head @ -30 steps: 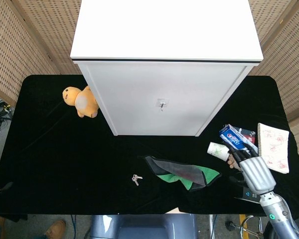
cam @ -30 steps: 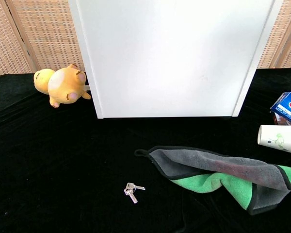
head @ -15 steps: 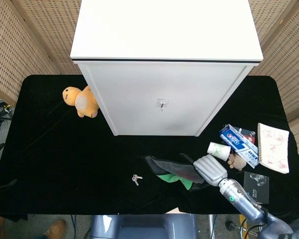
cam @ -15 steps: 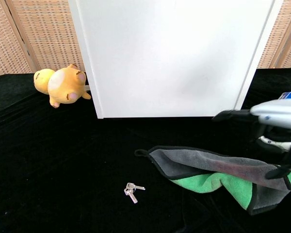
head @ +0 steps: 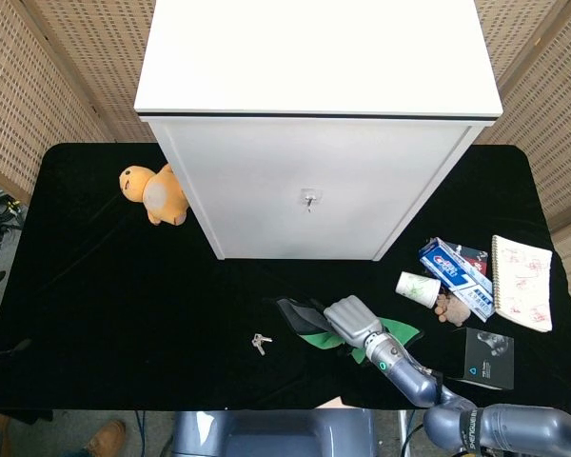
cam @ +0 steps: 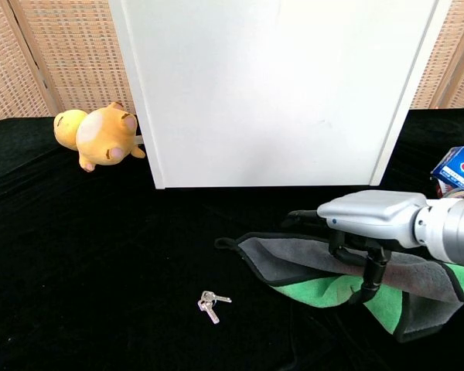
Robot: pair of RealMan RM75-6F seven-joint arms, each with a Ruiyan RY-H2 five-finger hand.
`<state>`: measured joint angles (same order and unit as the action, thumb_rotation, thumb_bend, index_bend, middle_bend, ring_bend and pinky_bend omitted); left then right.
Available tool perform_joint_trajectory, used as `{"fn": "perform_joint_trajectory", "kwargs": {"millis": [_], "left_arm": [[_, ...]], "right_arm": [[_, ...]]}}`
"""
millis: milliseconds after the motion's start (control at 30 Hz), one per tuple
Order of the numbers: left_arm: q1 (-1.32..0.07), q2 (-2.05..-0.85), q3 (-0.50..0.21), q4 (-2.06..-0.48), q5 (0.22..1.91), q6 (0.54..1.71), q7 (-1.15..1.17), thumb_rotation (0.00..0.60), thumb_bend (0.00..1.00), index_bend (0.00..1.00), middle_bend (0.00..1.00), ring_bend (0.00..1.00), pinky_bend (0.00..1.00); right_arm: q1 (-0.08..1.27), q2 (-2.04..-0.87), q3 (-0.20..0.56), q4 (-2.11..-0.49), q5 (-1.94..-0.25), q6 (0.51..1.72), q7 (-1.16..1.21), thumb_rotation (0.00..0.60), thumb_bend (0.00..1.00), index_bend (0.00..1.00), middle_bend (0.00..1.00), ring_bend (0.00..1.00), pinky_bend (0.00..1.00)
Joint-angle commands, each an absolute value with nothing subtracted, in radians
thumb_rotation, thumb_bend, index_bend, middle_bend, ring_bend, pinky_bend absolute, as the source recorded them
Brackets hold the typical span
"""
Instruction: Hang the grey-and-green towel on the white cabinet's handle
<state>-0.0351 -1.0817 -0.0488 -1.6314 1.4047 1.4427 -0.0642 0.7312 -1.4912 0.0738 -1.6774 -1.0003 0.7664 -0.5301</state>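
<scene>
The grey-and-green towel (head: 300,315) (cam: 290,265) lies crumpled on the black table in front of the white cabinet (head: 305,181) (cam: 271,93). The cabinet's small metal handle (head: 308,198) shows on the door in the head view only. My right hand (head: 352,318) (cam: 365,220) is over the middle of the towel, palm down. Its fingers are spread and point down, with the tips at the cloth, and no cloth is lifted. My left hand appears only at the left edge of the head view.
A set of keys (head: 259,343) (cam: 211,303) lies left of the towel. An orange plush toy (head: 155,193) (cam: 100,135) leans at the cabinet's left corner. At the right are a paper cup (head: 416,288), a toothpaste box (head: 454,267) (cam: 458,170), a notebook (head: 522,282) and a black box (head: 485,357).
My right hand has swept left from the table's right edge, past the cup, onto the middle of the towel. The towel has not moved.
</scene>
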Motion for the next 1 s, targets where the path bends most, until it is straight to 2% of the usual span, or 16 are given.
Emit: {"fn": "perform_joint_trajectory", "kwargs": {"millis": [33,333,467,533,633,800,1000], "left_arm": [[-0.036,-1.081,-0.048,-1.63,1.405,1.441,-0.067,0.6,0.0,0.0,0.0,0.0,0.0],[-0.033,-1.081,-0.045,-1.63,1.413,1.449,-0.069,0.6,0.0,0.0,0.0,0.0,0.0],[-0.034,-1.082,-0.044,-1.63,1.414,1.448,-0.067,0.6,0.0,0.0,0.0,0.0,0.0],[-0.034,-1.082,-0.043,-1.63,1.414,1.448,-0.068,0.6,0.0,0.0,0.0,0.0,0.0],[-0.034,-1.082,-0.043,-1.63,1.414,1.449,-0.068,0.6,0.0,0.0,0.0,0.0,0.0],[-0.034,-1.082,-0.043,-1.63,1.415,1.448,-0.071,0.6,0.0,0.0,0.0,0.0,0.0],[-0.034,-1.081,-0.044,-1.626,1.418,1.451,-0.081,0.6,0.0,0.0,0.0,0.0,0.0]], "right_arm": [[0.752,-1.521,0.059,-1.663,-0.947,0.788,-0.578,0.6,0.0,0.0,0.91,0.92,0.92],[0.768,-1.588,0.017,-1.611,-0.882,0.858,-0.658,0.6,0.01,0.0,0.91,0.92,0.92],[0.764,-1.602,0.003,-1.588,-0.895,0.874,-0.655,0.6,0.06,0.01,0.91,0.92,0.92],[0.762,-1.608,-0.001,-1.579,-0.902,0.877,-0.651,0.6,0.09,0.04,0.91,0.92,0.92],[0.757,-1.619,-0.003,-1.565,-0.912,0.881,-0.633,0.6,0.22,0.15,0.92,0.93,0.92],[0.75,-1.627,-0.001,-1.552,-0.935,0.884,-0.601,0.6,0.49,0.35,0.93,0.93,0.92],[0.732,-1.638,0.009,-1.535,-0.996,0.903,-0.533,0.6,0.67,0.54,0.95,0.95,0.93]]}}
